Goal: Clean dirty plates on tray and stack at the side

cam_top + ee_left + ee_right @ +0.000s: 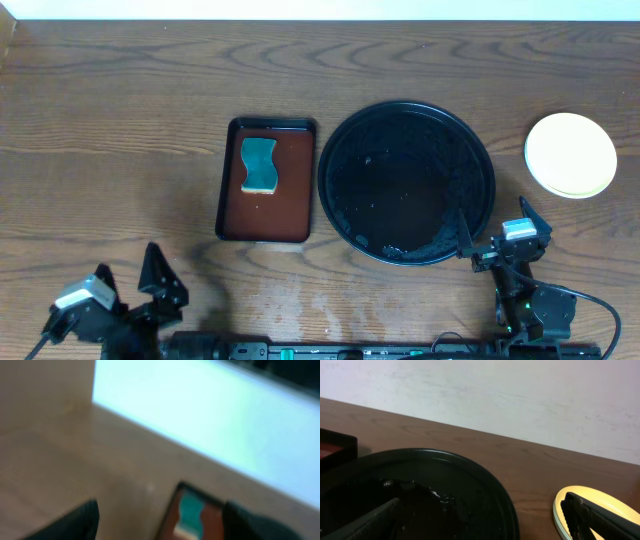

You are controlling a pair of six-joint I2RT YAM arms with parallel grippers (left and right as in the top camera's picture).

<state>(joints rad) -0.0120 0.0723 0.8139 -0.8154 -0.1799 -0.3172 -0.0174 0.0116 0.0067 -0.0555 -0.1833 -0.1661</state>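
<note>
The round black tray (340, 200) sits mid-table and holds no plates; it also shows in the right wrist view (485, 490). A stack of plates with the pale yellow one on top (571, 154) rests on the bare wood right of the tray, and shows in the right wrist view (592, 500). The mint-white plates are hidden under it or only show as a thin rim. My right gripper (497, 232) is open and empty at the tray's front right edge (480, 520). My left gripper (128, 275) is open and empty at the front left (160, 520).
A brown rectangular tray (290, 215) stands left of the black tray with a teal sponge (259, 164) in it; both show blurred in the left wrist view, the tray (212, 520) and sponge (191, 512). A pale wall runs along the table's far edge.
</note>
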